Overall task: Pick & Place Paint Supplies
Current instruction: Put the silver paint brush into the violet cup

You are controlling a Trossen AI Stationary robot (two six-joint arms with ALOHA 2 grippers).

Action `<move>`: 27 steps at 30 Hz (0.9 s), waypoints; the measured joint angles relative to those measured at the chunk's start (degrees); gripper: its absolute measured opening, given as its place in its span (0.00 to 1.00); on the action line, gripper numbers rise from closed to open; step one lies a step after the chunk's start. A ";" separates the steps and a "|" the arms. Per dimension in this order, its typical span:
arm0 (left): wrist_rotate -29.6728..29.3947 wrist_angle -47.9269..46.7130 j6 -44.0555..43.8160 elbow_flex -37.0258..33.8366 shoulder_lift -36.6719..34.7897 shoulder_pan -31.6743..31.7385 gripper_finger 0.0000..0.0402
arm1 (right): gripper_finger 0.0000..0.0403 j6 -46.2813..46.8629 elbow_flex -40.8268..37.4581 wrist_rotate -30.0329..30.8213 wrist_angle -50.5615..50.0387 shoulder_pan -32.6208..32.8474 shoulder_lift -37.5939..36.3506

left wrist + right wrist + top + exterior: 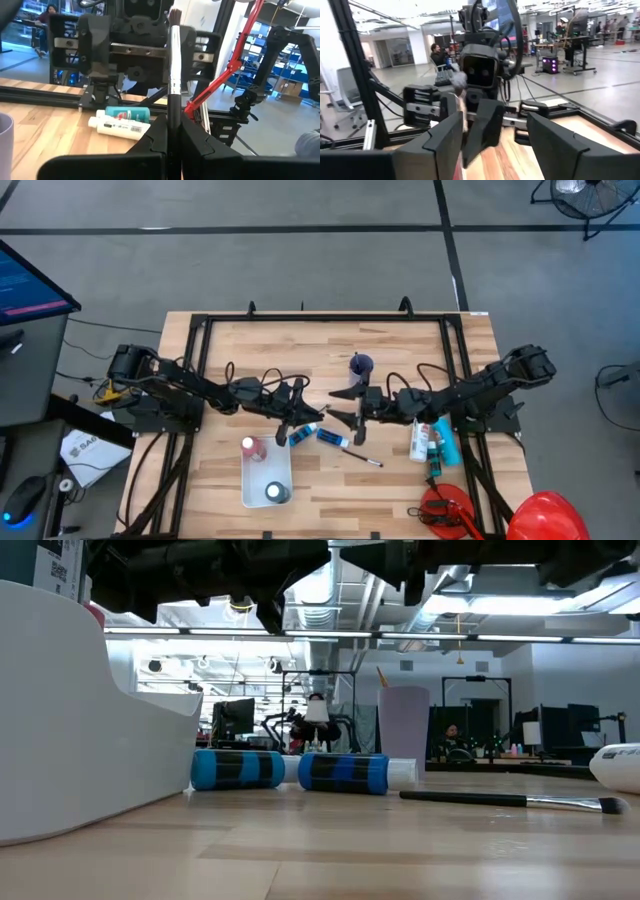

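My left gripper is above the middle of the table, shut on a thin dark-handled brush whose bristles point up. My right gripper faces it at close range and is open. In the right wrist view the brush and the left fingers stand between its two fingers; I cannot tell whether they touch. A light blue bottle, a dark blue bottle and a second brush lie flat on the table below. My left gripper pinches the brush's dark handle between its two shut fingers, just below the silver ferrule. The fingers come in level from the table's left and lie across the brush. The brush stands upright, bristles on top, lifted clear of the table.
A white tray near the front edge holds a red bottle and another bottle. A purple cup stands behind the grippers. White and teal bottles lie to the right. A red helmet is at the right corner.
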 joint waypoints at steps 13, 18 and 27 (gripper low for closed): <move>-0.29 -0.01 0.18 0.00 0.00 -0.19 0.02 | 0.55 0.00 0.00 -2.94 0.54 -0.24 0.00; -0.27 0.01 0.44 0.00 0.00 -0.19 0.02 | 0.55 -0.01 1.52 -4.90 2.21 -0.26 3.39; -0.27 -0.49 0.46 0.00 0.00 -0.17 0.02 | 0.55 -1.32 7.04 -5.82 2.54 -0.22 10.13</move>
